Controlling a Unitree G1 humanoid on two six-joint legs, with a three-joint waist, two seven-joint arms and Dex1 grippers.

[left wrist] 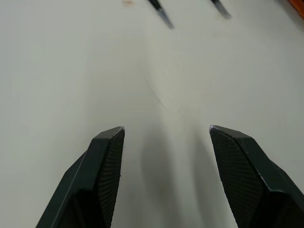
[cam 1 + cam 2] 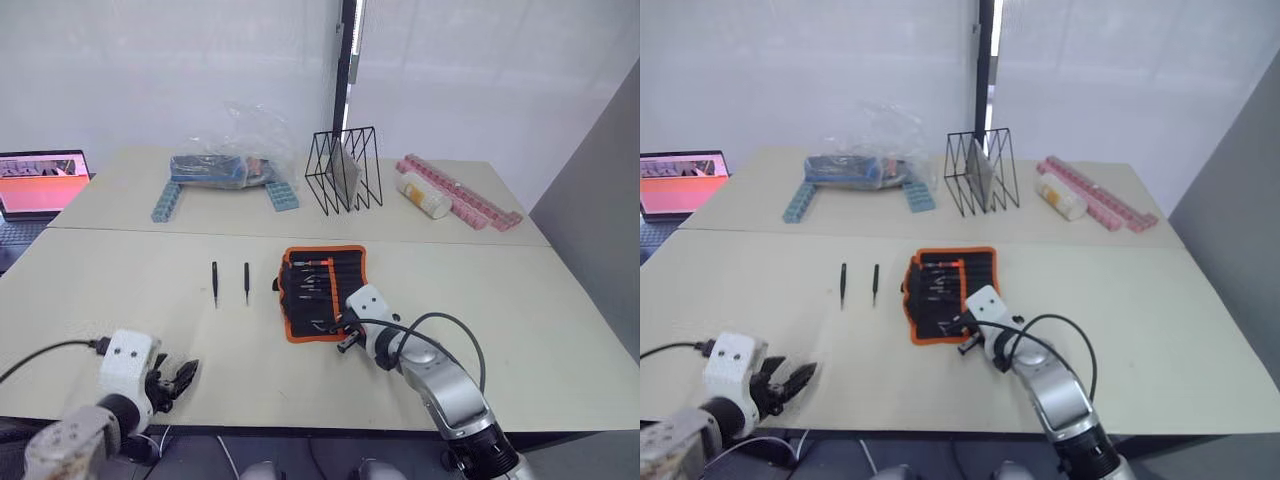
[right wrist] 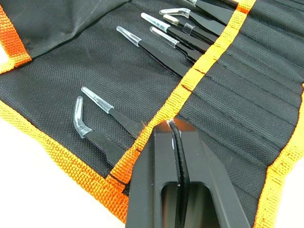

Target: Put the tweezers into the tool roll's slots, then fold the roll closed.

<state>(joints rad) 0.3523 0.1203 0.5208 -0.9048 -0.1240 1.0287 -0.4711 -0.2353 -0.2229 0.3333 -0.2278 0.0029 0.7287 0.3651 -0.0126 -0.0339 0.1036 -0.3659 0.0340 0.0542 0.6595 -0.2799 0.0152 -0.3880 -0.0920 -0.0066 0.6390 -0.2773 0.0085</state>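
Observation:
The tool roll [image 2: 323,292] lies open on the near table, black with orange edging [image 3: 71,164]. Several tweezers [image 3: 156,52] with clear tip caps sit in its slots [image 3: 237,99] along the orange inner stripe [image 3: 199,71]. Two more tweezers [image 2: 214,283] [image 2: 247,282] lie loose on the table to the roll's left. My right gripper [image 2: 345,335] is shut, with its tips [image 3: 170,126] on the orange stripe at the roll's near corner. Nothing sticks out past the tips. My left gripper [image 2: 180,378] hovers open over bare table near the front edge, its fingers [image 1: 107,161] well short of the loose tweezers [image 1: 161,12].
On the far table stand a black wire rack [image 2: 345,170], two blue toothed bars [image 2: 168,200] [image 2: 282,193], a clear plastic bag [image 2: 225,160], pink toothed bars [image 2: 465,195] and a white bottle [image 2: 423,195]. A laptop [image 2: 42,182] sits at far left.

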